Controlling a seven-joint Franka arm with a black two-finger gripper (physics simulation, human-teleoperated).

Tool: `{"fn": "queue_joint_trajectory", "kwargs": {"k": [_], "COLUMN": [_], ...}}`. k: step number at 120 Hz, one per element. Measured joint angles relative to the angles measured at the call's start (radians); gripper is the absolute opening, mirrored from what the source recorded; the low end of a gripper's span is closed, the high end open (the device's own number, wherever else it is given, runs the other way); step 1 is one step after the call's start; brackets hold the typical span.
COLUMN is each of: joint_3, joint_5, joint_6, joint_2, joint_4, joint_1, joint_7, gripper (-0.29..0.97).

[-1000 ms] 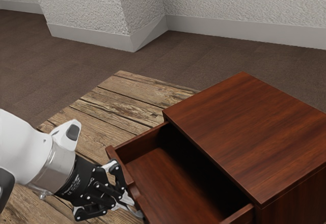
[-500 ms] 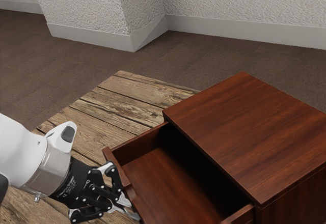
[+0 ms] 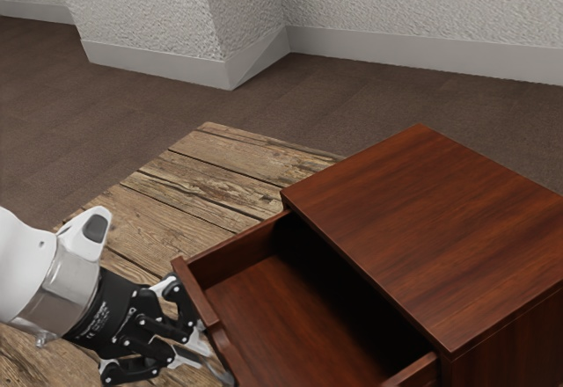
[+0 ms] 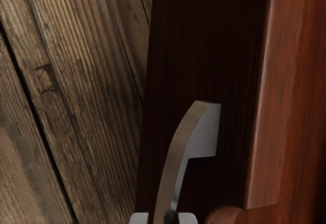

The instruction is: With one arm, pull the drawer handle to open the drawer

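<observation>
Drawer (image 3: pixel 290 325) open, slid out toward the exterior view's near left. Handle (image 4: pixel 189 145) runs lengthwise along the drawer front, gripper (image 3: pixel 195 341) clenched on it.

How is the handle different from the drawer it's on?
The handle is silvery grey metal; the drawer is dark reddish wood. The handle is a thin curved bar; the drawer is a big open box. Both look smooth, and they are joined together.
</observation>
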Motion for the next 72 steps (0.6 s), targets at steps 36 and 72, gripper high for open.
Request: {"fn": "queue_joint_trajectory", "kwargs": {"k": [36, 72], "joint_3": [0.044, 0.062], "joint_5": [0.017, 0.133], "joint_6": [-0.071, -0.496], "joint_2": [-0.007, 0.238], "joint_4": [0.076, 0.467], "joint_1": [0.006, 0.01], "joint_7": [0.001, 0.003], "gripper": [0.35, 0.58]}}
